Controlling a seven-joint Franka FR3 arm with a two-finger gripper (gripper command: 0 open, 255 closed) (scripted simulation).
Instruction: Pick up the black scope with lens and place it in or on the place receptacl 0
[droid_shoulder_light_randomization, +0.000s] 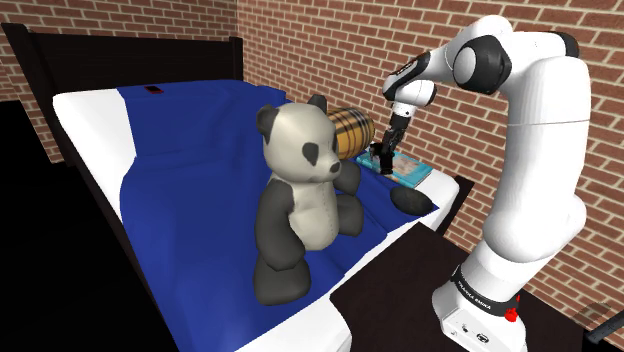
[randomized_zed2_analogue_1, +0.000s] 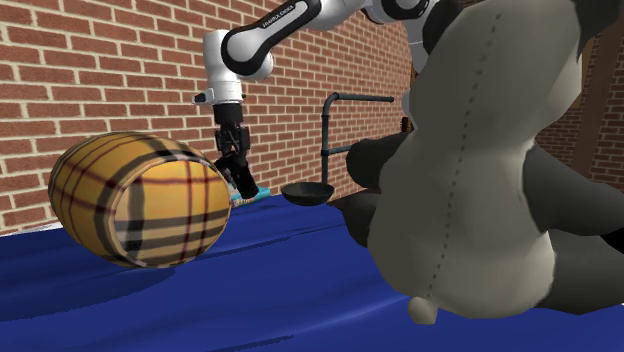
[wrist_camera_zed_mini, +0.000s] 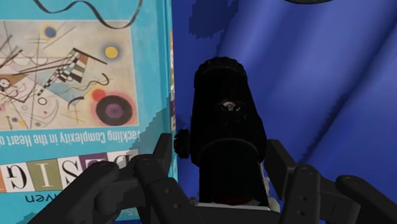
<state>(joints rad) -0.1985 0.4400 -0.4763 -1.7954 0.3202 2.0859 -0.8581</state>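
Note:
The black scope (wrist_camera_zed_mini: 226, 127), a short dark tube with a small side knob, sits between my fingers, and my gripper (wrist_camera_zed_mini: 222, 153) is shut on it. From the shoulder view the gripper (droid_shoulder_light_randomization: 386, 150) points down over the far right corner of the bed, the scope (droid_shoulder_light_randomization: 385, 165) hanging just above a teal book (droid_shoulder_light_randomization: 412, 172). The second exterior view has the gripper (randomized_zed2_analogue_1: 238, 165) holding the scope (randomized_zed2_analogue_1: 244, 185) beside a plaid barrel cushion (randomized_zed2_analogue_1: 140, 200). A dark shallow bowl (droid_shoulder_light_randomization: 412, 200) lies on the blue cover near the book.
A large panda plush (droid_shoulder_light_randomization: 300, 195) sits mid-bed on the blue cover (droid_shoulder_light_randomization: 190, 170). The plaid cushion (droid_shoulder_light_randomization: 352, 130) lies behind it. Brick walls (droid_shoulder_light_randomization: 340, 50) stand behind the bed. A dark headboard (droid_shoulder_light_randomization: 120, 55) stands at its far end. The teal book (wrist_camera_zed_mini: 76, 95) lies beside the scope.

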